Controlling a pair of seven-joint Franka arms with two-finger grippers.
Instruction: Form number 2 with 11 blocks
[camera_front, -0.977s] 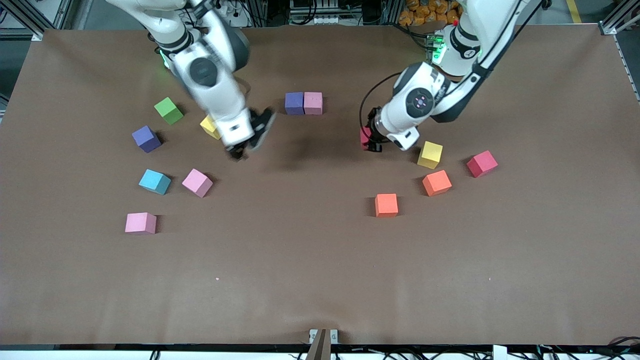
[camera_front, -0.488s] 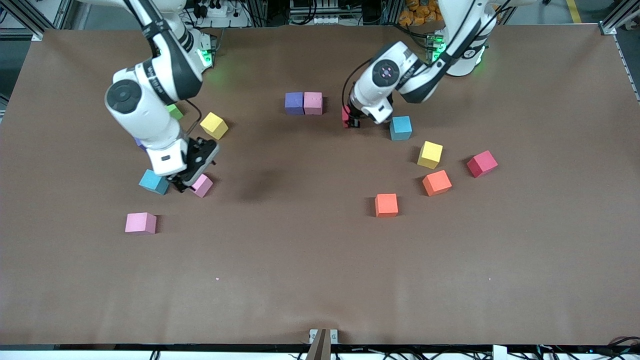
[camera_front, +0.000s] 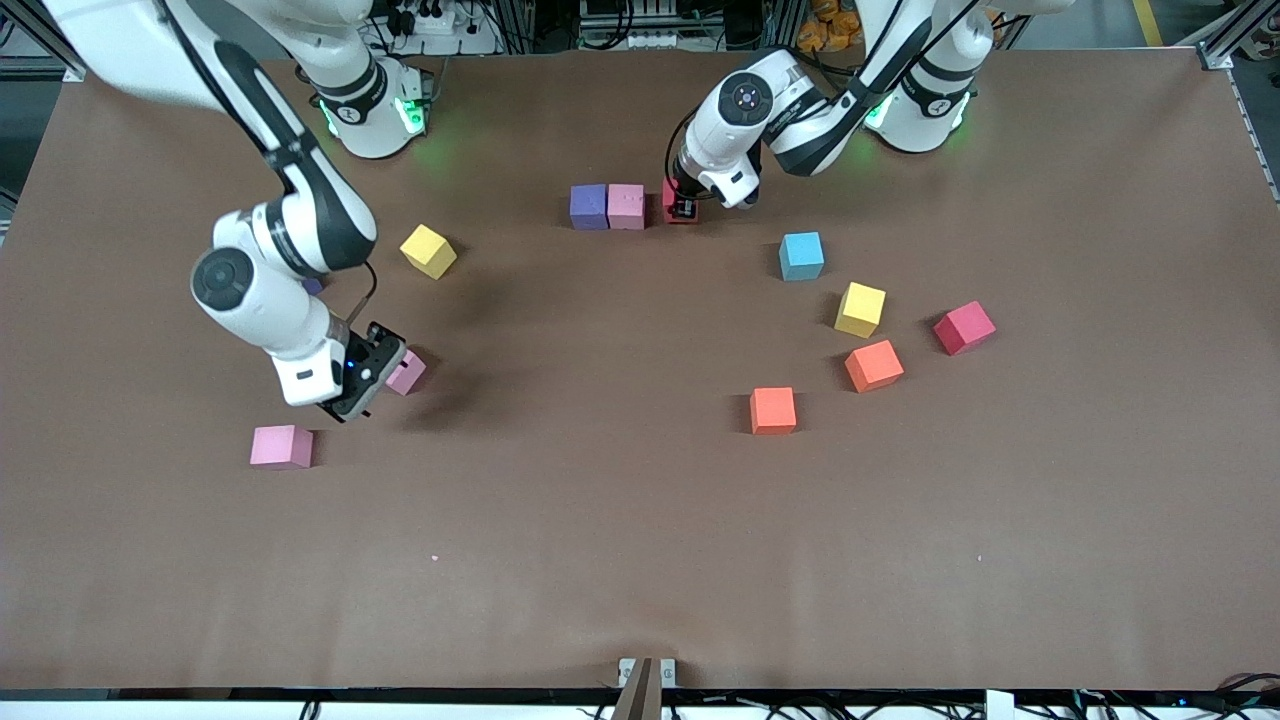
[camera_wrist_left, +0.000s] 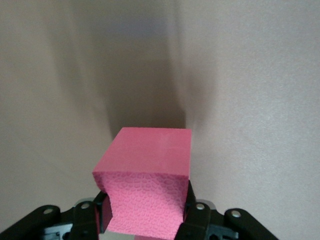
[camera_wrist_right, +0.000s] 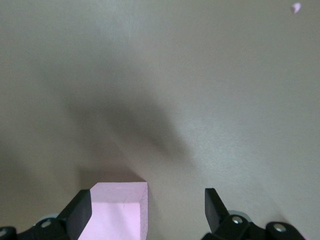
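My left gripper (camera_front: 684, 210) is shut on a red block (camera_front: 672, 197) and holds it low, right beside the pink block (camera_front: 626, 206) of a purple (camera_front: 589, 206) and pink pair. In the left wrist view the block (camera_wrist_left: 150, 160) fills the gripper (camera_wrist_left: 145, 220). My right gripper (camera_front: 342, 408) is open, low over the table next to a pink block (camera_front: 408, 372). In the right wrist view that block (camera_wrist_right: 120, 210) lies against one finger of the open gripper (camera_wrist_right: 145, 200). Another pink block (camera_front: 281, 446) lies nearer the camera.
A blue block (camera_front: 802, 255), a yellow cube (camera_front: 860, 309), a red block (camera_front: 964, 327) and two orange blocks (camera_front: 873, 365) (camera_front: 773, 410) lie toward the left arm's end. A yellow cube (camera_front: 428, 250) lies by the right arm, which hides other blocks.
My left gripper carried the red block from beside the blue block to the purple and pink pair. My right arm swung down to the pink block and now covers the blue one there.
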